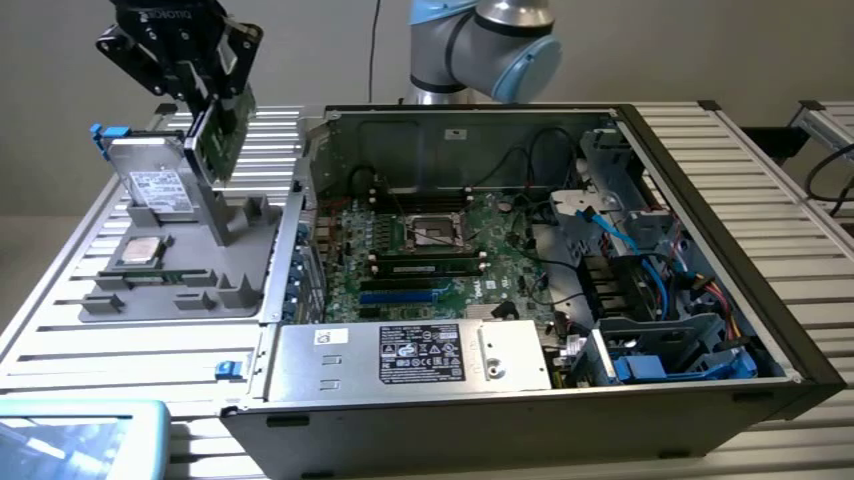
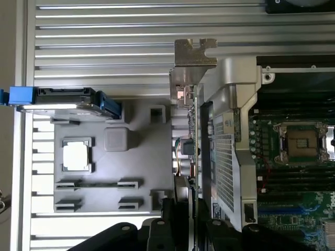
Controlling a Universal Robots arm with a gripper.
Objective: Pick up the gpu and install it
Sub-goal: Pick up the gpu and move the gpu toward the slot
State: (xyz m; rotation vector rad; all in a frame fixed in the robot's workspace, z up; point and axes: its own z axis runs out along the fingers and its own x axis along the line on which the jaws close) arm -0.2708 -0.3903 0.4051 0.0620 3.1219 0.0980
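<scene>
Teal, a flat-topped object (image 1: 80,435) lies nearest the camera, in front of the open computer case (image 1: 507,435) and toward the exterior view's left. Both rest on a ribbed metal table (image 1: 120,350).

Just inside the case's front wall sits a silver power supply (image 1: 414,355) with a dark label. Behind it, on the case floor, a green motherboard (image 1: 441,265) lies flat, with a square processor socket (image 1: 434,232) near its middle.

Beside the case, on the exterior view's left, sits a grey parts tray (image 1: 187,300). A processor chip (image 1: 140,250) lies flat in it. A silver hard drive (image 1: 154,180) stands upright at the tray's far end.

Above the tray's edge nearest the case hangs the black gripper (image 1: 211,100). Its jaws pinch the gpu (image 1: 224,140) by one end. The thin green card is held on edge, lifted out of the tray and outside the case. In the wrist view, the card (image 2: 191,130) runs out from the gripper (image 2: 184,209) along the case's side wall, ending in its metal bracket (image 2: 192,55).

Behind the case stands the robot arm (image 1: 481,45), silver with blue joints.
</scene>
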